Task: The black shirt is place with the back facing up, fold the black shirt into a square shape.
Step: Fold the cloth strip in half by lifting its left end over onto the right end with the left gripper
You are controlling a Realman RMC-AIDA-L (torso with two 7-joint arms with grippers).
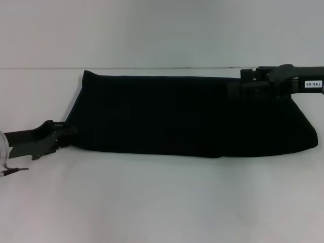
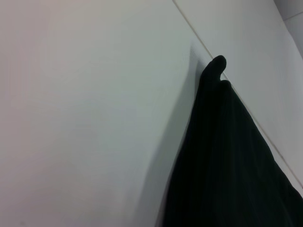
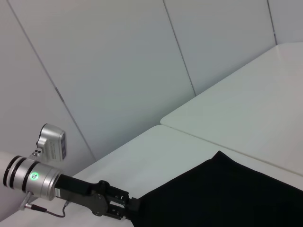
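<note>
Left claw point(image 1: 68, 132) closing on black shirt point(image 1: 187, 114) corner; right claw point(image 1: 243, 83) open and raised; label unreadable.

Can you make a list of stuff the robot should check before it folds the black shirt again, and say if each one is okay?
1. Black shirt already folded into a long band on the white table: ok.
2. Left gripper at the shirt's near left corner: ok; grip on the cloth cannot tell.
3. Right gripper at the far right edge, over the cloth: ok; grip cannot tell.
4. Shirt lying flat: not ok, its far left corner stands up off the table.
5. Square shape reached: not ok, the band is far wider than deep.
</note>
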